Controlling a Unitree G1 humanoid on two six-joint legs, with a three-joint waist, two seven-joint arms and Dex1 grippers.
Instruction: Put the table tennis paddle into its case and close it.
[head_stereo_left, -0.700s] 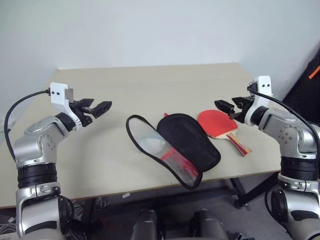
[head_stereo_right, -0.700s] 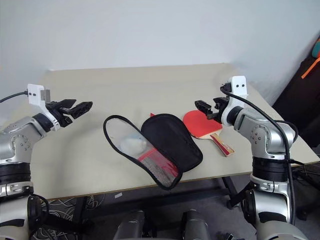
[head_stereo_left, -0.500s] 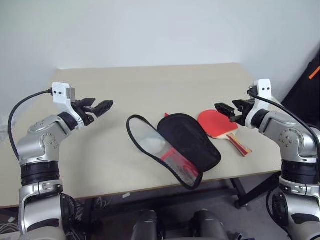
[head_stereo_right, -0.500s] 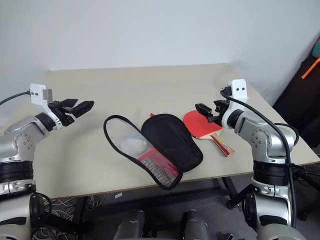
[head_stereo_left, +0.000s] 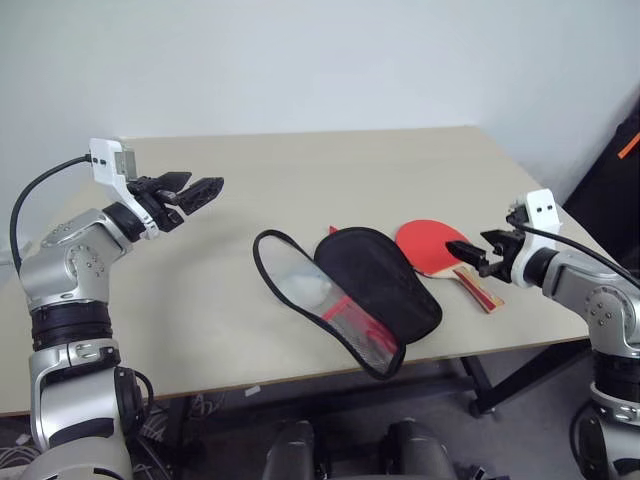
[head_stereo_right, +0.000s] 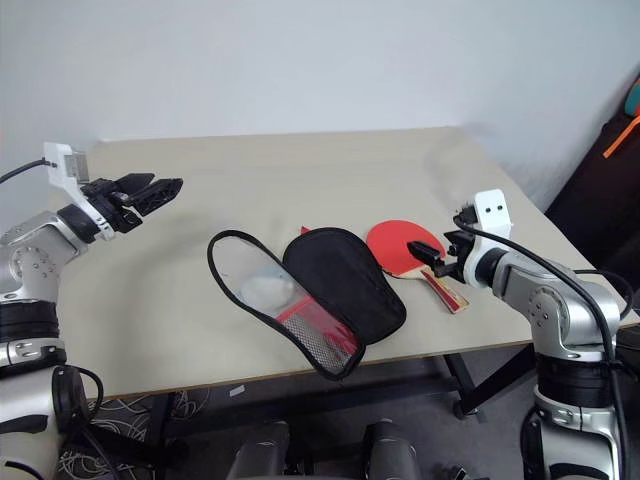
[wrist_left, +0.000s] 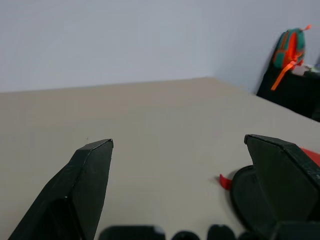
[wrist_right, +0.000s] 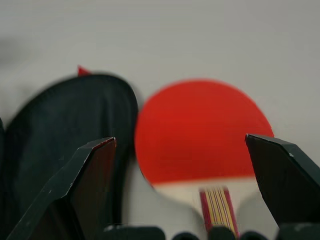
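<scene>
The paddle (head_stereo_left: 432, 247) lay right of centre on the counter (head_stereo_left: 330, 170), beside the unzipped case (head_stereo_left: 350, 295) (black flap up), while the right gripper (head_stereo_left: 468, 253) hovered over its handle and the left gripper (head_stereo_left: 190, 190) hung mid-left, both jaws wide apart and empty.

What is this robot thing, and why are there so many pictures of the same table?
It is a robot with two arms. Two pictures come from cameras in its head, looking down at the table. Two more come from small cameras on its wrists. Each arm ends in a two-fingered end effector: the left end effector and the right end effector are both open and hold nothing. On the table lie a red table tennis paddle and its case, which is unzipped and lying open.
</scene>
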